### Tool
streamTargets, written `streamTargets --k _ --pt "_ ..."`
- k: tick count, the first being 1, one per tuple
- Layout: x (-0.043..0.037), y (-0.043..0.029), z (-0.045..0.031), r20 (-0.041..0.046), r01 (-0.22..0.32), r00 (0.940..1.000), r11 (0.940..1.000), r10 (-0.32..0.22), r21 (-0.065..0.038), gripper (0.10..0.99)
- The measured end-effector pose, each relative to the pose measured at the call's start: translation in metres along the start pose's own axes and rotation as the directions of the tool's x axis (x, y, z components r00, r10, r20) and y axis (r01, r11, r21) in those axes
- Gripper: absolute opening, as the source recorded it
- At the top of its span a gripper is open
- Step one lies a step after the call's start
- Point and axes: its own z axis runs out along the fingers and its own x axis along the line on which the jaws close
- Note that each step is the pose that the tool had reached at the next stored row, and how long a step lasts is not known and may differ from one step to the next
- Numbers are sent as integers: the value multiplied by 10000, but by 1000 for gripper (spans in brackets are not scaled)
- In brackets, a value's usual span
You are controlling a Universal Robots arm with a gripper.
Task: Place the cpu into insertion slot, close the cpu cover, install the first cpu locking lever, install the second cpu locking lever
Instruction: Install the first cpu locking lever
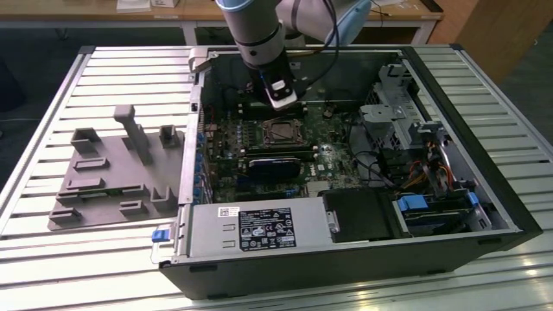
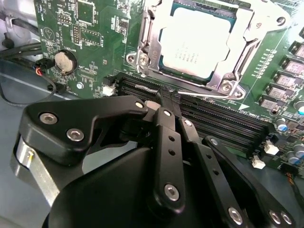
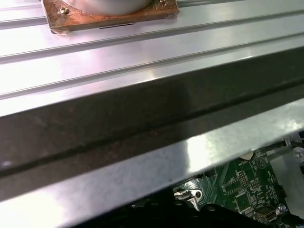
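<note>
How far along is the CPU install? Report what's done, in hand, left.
Done: the cpu sits under the cpu cover, which lies flat over it. In hand: the gripper is at the locking lever along the cover's edge. Left: I cannot tell whether either lever is latched.

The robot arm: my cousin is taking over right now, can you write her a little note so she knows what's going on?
Gripper: low inside the computer case, its tip at the memory slots, right beside the insertion slot.
Cpu: already seated in the slot.
Cpu cover: lying down around the chip.
Left: the two locking levers; the pictures don't settle whether either is latched.
</note>
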Motion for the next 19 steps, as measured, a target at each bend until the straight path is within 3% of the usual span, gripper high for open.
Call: streamTargets --k 19 --pt "19 -7 64 145 -406 9991 9991 405 92 106"
